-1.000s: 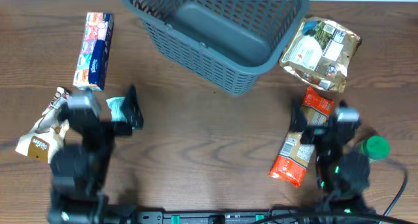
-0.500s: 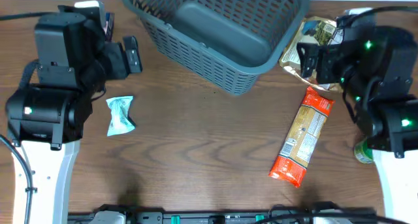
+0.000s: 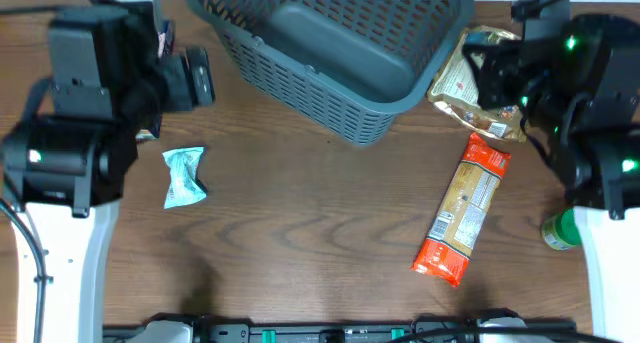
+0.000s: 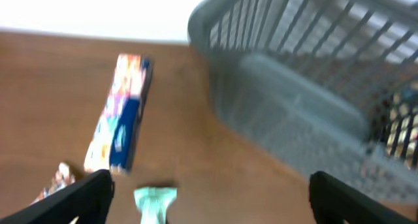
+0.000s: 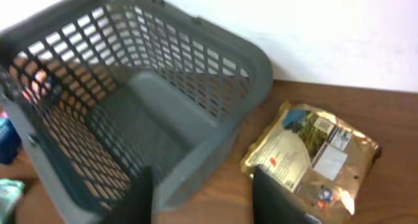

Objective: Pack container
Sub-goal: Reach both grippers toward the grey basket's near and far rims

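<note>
Overhead, the gold pouch (image 3: 462, 83) is seen just right of the container (image 3: 300, 88), nearest the right gripper (image 5: 208, 196) (jaws mostly closed, empty); the left gripper (image 4: 209, 198) is spread.

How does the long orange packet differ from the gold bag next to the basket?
The orange packet is long and narrow; the gold bag is broad and squarish. The orange packet lies apart from the container; the gold bag sits close beside it. Both lie flat on the table, outside the container.
</note>
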Robot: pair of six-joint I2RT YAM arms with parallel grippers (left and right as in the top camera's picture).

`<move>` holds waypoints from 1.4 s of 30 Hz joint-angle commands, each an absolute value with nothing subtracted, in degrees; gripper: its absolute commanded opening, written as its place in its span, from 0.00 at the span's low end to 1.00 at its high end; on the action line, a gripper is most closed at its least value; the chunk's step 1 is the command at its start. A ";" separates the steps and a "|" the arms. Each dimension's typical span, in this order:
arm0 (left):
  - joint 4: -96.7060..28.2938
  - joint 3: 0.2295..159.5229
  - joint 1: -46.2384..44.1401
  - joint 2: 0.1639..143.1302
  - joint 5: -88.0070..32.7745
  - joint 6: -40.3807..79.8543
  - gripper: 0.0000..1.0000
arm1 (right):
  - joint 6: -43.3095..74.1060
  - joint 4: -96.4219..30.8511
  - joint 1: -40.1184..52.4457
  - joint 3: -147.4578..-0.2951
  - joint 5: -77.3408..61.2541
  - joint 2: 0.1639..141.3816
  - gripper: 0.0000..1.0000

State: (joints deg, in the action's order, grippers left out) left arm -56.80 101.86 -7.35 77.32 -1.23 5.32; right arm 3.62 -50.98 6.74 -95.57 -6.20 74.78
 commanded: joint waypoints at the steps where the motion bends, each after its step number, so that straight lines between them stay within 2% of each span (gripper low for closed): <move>1: -55.11 108.62 -7.57 82.41 -0.32 2.98 0.89 | 5.10 -53.80 6.55 -103.02 -8.58 79.72 0.09; 3: -53.43 112.09 -7.57 85.58 1.19 2.57 0.87 | 5.08 -56.01 7.01 -106.85 -9.78 82.63 0.01; 4: -52.47 113.49 -7.57 87.02 1.19 2.09 0.84 | 5.08 -56.99 7.40 -108.51 -10.17 83.96 0.01; 6: -49.50 115.90 -7.57 90.13 1.17 1.93 0.69 | 4.91 -59.22 8.60 -111.83 -11.68 86.80 0.01; 10: -43.31 116.36 -7.57 93.78 1.13 1.98 0.46 | 0.01 -63.22 12.51 -114.54 -15.55 89.80 0.01; 12: -42.06 116.36 -7.60 95.04 1.10 2.00 0.30 | -3.27 -65.41 15.27 -114.54 -15.53 90.02 0.01; 15: -41.21 116.33 -7.60 96.47 -0.40 1.93 0.12 | -7.99 -68.31 19.38 -114.54 -15.53 90.00 0.01; 17: -40.77 116.33 -7.60 97.21 -2.31 1.91 0.06 | -9.74 -70.04 21.65 -114.54 -15.53 89.91 0.01; 24: -39.05 116.33 -7.90 99.04 -9.13 -1.52 0.06 | -15.66 -75.29 25.61 -114.54 -18.37 90.02 0.01; 30: -40.58 116.31 -9.56 100.09 -14.57 -11.62 0.06 | -20.71 -79.24 26.35 -114.54 -21.15 90.21 0.01; 42: -43.94 116.11 -10.48 104.95 -14.57 -15.42 0.06 | -25.41 -84.42 26.35 -114.52 -21.30 94.63 0.01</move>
